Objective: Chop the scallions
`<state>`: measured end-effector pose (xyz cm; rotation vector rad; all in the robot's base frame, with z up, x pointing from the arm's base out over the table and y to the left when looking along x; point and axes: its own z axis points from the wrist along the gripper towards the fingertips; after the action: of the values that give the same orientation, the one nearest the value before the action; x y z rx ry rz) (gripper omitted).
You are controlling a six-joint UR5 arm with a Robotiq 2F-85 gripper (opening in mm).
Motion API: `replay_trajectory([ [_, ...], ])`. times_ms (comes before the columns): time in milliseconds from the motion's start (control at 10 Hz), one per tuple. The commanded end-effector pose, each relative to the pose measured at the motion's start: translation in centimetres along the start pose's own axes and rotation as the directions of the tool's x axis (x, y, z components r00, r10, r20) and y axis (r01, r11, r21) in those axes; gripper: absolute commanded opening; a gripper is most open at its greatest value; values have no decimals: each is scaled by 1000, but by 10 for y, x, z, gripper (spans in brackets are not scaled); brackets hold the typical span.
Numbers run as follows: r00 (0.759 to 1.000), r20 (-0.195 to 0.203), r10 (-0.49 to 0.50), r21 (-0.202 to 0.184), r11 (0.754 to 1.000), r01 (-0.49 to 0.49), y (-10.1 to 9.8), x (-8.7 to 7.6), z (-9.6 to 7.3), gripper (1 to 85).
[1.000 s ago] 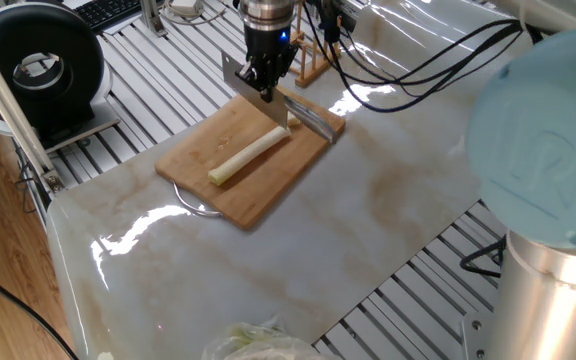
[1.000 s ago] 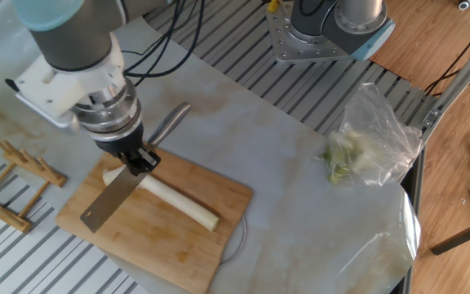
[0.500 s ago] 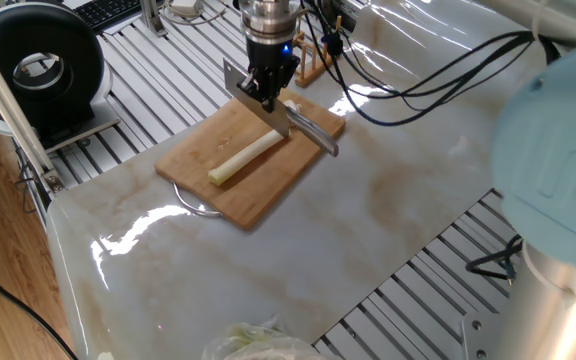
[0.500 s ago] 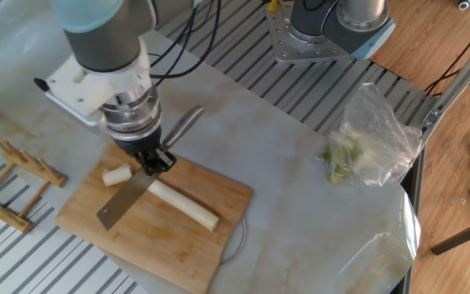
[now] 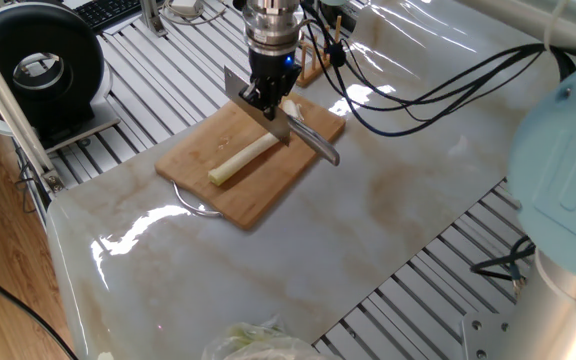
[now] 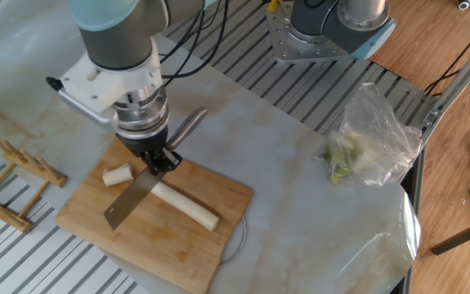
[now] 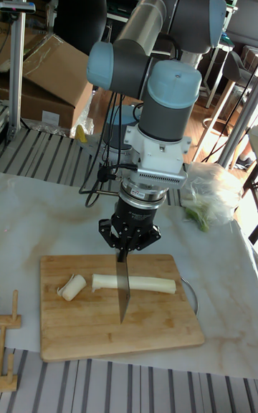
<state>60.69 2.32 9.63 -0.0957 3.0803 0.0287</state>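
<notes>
Tall fixed view gives us the plainest look: our tool (image 7: 127, 235) hangs over the wooden cutting board (image 7: 107, 327), its fingers closed on the top of a knife (image 7: 122, 285) blade that points straight down toward 6 o'clock and crosses the long scallion stalk (image 7: 147, 284). That stalk lies lengthwise across the board, running from 9 to 3 o'clock, and a short cut chunk (image 7: 72, 287) sits apart from it at its 9 o'clock end, also on the board. From the other fixed view we see the blade slanting down toward 7 o'clock from the tool (image 6: 161, 159), with the chunk (image 6: 117, 175) at about 9 o'clock of the blade and the long stalk (image 6: 184, 203) stretching off toward 4 o'clock — the knife (image 6: 133, 200) stands between the two pieces. One fixed view shows the same knife (image 5: 258, 105) over the board (image 5: 238, 180), the stalk (image 5: 243, 157) reaching toward 7 o'clock. The board rests on the pale marbled counter (image 6: 300, 212). A clear plastic bag of leafy greens (image 6: 365, 147) lies well apart at 3 o'clock of the board, and a small wooden rack (image 6: 15, 175) stands at its 9 o'clock.
</notes>
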Motion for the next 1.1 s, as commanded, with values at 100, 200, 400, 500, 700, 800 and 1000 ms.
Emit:
replay_trajectory([
  [100,1000,14,7,-7,1000,-7,2,4,3,13],
  [200,1000,16,9,-12,1000,-8,3,4,3,13],
  [400,1000,17,12,-12,1000,-11,3,3,3,13],
  [500,1000,16,13,-13,1000,-13,6,2,2,13],
  [700,1000,17,15,-13,1000,-15,6,0,5,13],
  [800,1000,16,20,-20,1000,-20,9,0,5,13],
  [1000,1000,13,24,-20,1000,-24,11,0,3,13],
])
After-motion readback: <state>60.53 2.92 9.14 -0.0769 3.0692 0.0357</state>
